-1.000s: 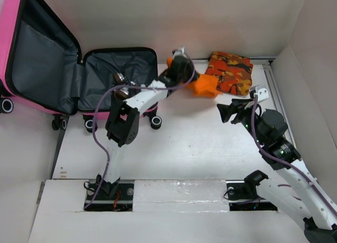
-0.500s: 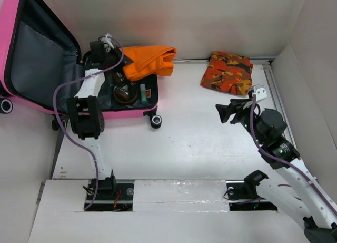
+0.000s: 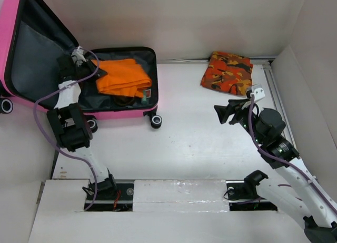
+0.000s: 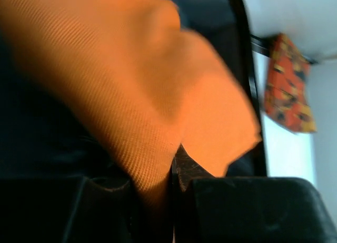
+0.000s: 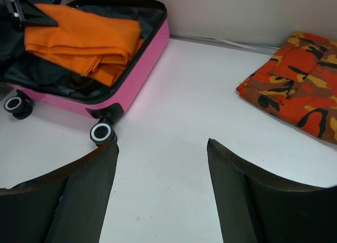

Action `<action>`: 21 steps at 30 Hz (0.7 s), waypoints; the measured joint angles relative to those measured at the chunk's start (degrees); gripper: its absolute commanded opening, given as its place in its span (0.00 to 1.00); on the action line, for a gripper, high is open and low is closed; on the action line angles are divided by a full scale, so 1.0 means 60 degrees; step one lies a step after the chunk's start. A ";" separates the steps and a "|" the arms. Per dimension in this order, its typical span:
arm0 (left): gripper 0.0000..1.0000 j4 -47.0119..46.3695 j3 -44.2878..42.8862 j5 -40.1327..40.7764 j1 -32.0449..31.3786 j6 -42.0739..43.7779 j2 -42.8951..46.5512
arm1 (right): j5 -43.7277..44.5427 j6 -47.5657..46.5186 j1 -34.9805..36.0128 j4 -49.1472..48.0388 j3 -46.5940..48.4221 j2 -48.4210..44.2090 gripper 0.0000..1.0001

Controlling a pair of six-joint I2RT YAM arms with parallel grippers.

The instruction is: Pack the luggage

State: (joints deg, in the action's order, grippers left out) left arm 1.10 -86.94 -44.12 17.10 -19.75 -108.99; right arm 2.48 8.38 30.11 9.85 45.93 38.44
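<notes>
Now | left jaws clamped on orange cloth (image 3: pixel 124 77) in luggage (image 3: pixel 121 114) | right jaws spread, empty

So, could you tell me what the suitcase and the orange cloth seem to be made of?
Suitcase: probably hard moulded plastic, its pink shell smooth and rigid; the lining looks like matte dark fabric.
Orange cloth: woven textile, since a fine diagonal weave shows up close.

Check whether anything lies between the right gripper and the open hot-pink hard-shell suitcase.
Nothing visible does. Bare white table runs from the open right gripper to the hot-pink hard-shell suitcase; the folded orange camouflage cloth lies off to one side, clear of that path.
</notes>
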 measured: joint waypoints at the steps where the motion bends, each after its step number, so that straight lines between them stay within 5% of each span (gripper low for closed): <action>1: 0.00 0.0244 -0.0251 0.0182 0.0168 0.0215 0.0000 | -0.0004 0.0000 -0.0004 0.0004 0.0000 -0.0018 0.74; 8: 0.00 0.1231 -0.0889 0.1537 0.0346 0.1133 -0.0004 | -0.0011 0.0000 -0.0004 -0.0004 -0.0004 -0.0357 0.74; 11: 0.37 0.1308 -0.0703 0.2080 0.0270 0.1140 0.0000 | -0.0011 0.0000 -0.0004 -0.0007 -0.0004 -0.0430 0.74; 15: 0.68 0.1177 0.0175 0.3515 0.0291 0.0710 0.0251 | -0.0015 -0.0004 0.0000 -0.0004 -0.0004 -0.0368 0.78; 21: 0.80 0.1231 0.1778 0.5504 0.0259 -0.0736 0.1985 | -0.0025 0.0007 -0.0004 0.0004 -0.0004 -0.0127 0.81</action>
State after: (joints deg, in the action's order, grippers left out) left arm 8.49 -76.27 -11.09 18.65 -24.16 -97.08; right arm 2.33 8.43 30.09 9.87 45.91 37.67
